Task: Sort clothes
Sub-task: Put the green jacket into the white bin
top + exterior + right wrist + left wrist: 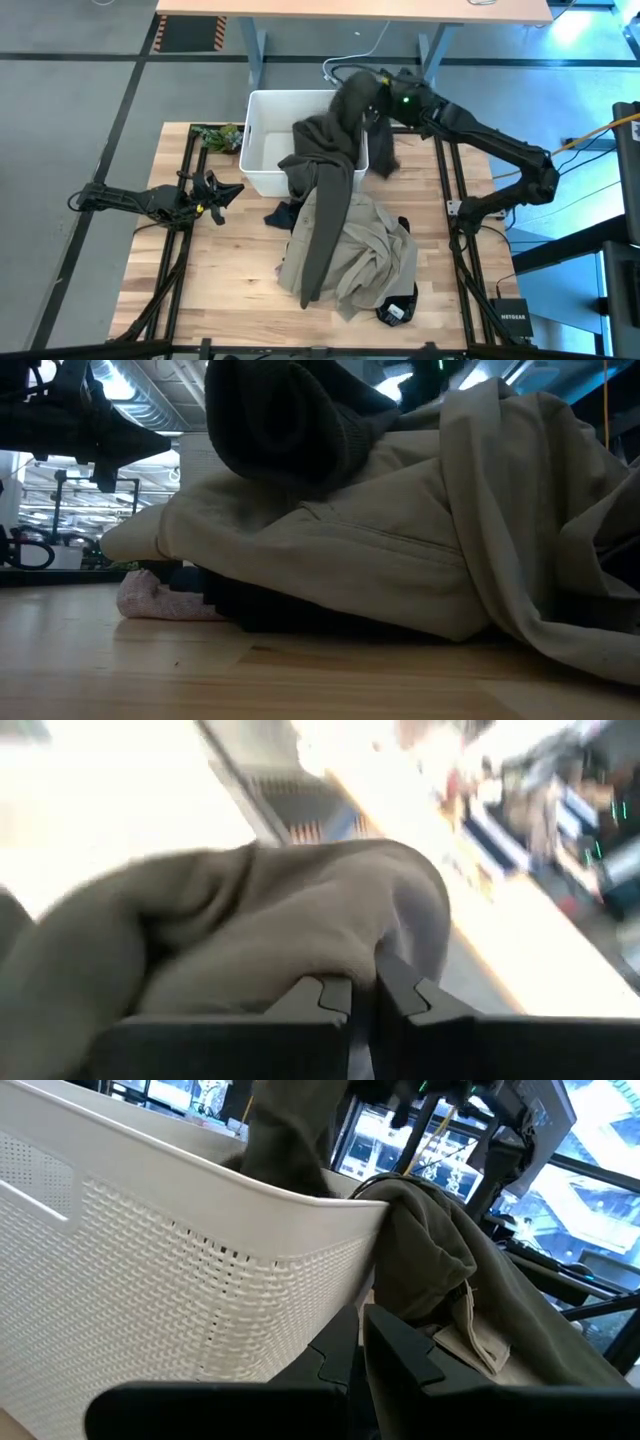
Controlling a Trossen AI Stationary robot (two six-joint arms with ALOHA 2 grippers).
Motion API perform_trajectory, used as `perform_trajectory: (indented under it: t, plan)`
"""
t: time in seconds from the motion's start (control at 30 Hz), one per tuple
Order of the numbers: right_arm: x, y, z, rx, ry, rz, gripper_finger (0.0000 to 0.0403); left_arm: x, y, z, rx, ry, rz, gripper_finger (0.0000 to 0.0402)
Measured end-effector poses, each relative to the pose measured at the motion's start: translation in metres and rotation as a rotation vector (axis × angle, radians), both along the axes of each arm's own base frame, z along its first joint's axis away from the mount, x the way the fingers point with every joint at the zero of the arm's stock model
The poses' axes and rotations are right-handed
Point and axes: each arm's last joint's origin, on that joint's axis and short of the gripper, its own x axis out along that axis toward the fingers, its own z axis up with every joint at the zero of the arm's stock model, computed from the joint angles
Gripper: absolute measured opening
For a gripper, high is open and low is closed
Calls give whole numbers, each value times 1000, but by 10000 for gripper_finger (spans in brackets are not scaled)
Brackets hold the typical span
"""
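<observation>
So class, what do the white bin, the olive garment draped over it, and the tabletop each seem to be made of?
White bin: likely moulded plastic, with a woven-look perforated wall. Olive garment: soft matte fabric that folds and drapes limply. Tabletop: pale wood by its grain, smooth, slight sheen.

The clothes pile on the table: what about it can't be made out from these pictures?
- Black garment: mostly buried under the beige-khaki garment in the high view; the low view shows only a dark edge.
- Pink garment: only a corner shows in the low view.
- White bin: its inside is partly hidden by the dark olive garment.
- Right wrist view: blurred.
</observation>
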Motion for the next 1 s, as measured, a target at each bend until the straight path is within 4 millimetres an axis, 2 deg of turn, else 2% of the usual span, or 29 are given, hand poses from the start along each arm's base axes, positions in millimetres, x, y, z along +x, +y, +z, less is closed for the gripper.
perform_trajectory:
  t: [0.07, 0.17, 0.33, 0.43, 0.57, 0.8, 1.0]
  plan:
    - [5, 7, 20, -22, -96, 73, 23, 0, 0, 0, 4, 2, 1, 15]
    - [14, 14, 39, -40, -234, 179, 25, 0, 0, 0, 6, 3, 1, 15]
    - [30, 24, 60, -105, -430, 368, 24, 0, 0, 0, 23, 10, 2, 15]
    - [41, 30, 65, -129, -523, 520, 26, 0, 0, 0, 29, 13, 3, 15]
    - [63, 34, 56, -79, -574, 704, 27, 0, 0, 0, 30, 14, 6, 15]
    - [96, 23, 22, -19, -505, 696, 28, 0, 0, 0, 28, 13, 6, 15]
    - [116, 18, 5, 57, -565, 737, 28, 0, 0, 0, 40, 18, 10, 15]
